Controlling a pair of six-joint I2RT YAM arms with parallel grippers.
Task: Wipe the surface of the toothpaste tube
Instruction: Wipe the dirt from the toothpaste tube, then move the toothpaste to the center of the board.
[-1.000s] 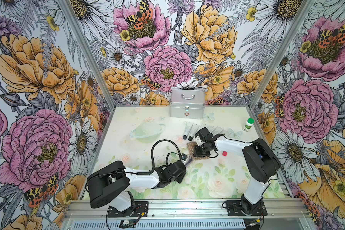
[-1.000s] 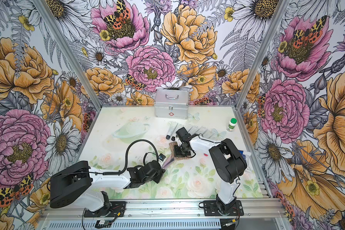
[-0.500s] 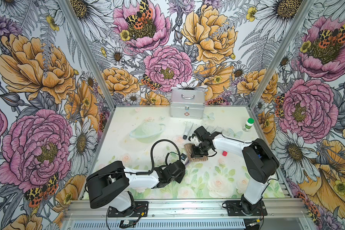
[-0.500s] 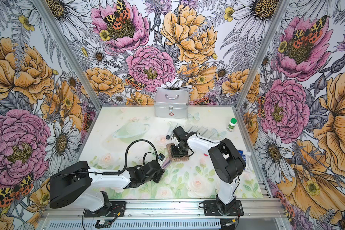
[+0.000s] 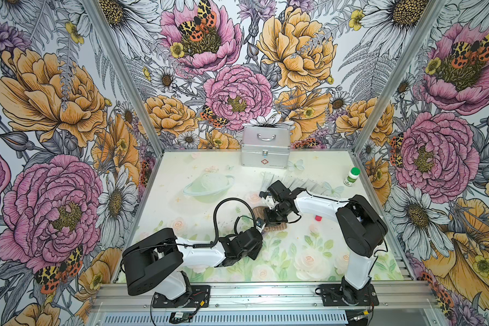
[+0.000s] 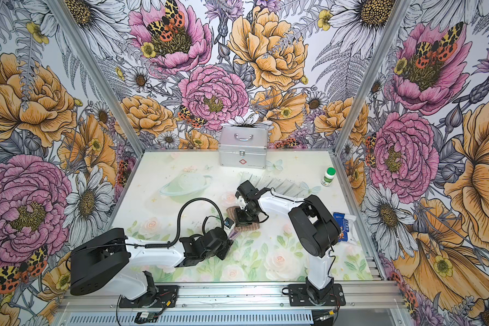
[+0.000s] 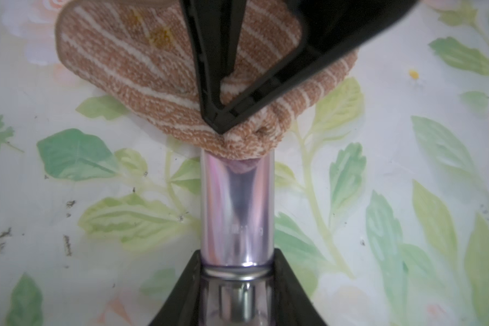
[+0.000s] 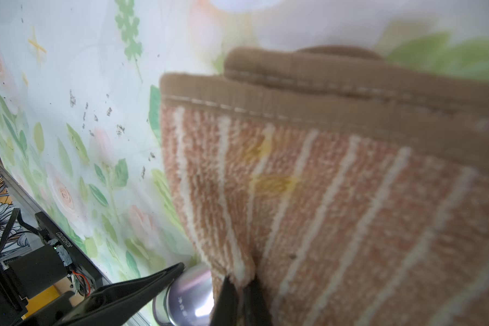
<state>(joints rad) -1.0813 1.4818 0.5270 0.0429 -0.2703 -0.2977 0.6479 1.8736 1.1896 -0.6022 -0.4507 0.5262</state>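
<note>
Toothpaste tube (image 6: 234, 234), mid-frame, sits clamped in left gripper (image 7: 237, 255); striped cloth (image 7: 141, 65), pinched by right gripper (image 7: 222, 124), covers its far end; silver case (image 5: 265, 151) upper centre

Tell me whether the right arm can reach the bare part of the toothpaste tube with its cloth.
Probably yes. The right gripper pinches the cloth over the far end of the toothpaste tube, and nothing blocks the bare stretch down to the left gripper.

Left wrist view: toothpaste tube (image 7: 237, 209), far end covered by striped cloth (image 7: 141, 70), near end cut off at the frame edge. In a top view: bottle (image 5: 352, 177) label too small to read.
</note>
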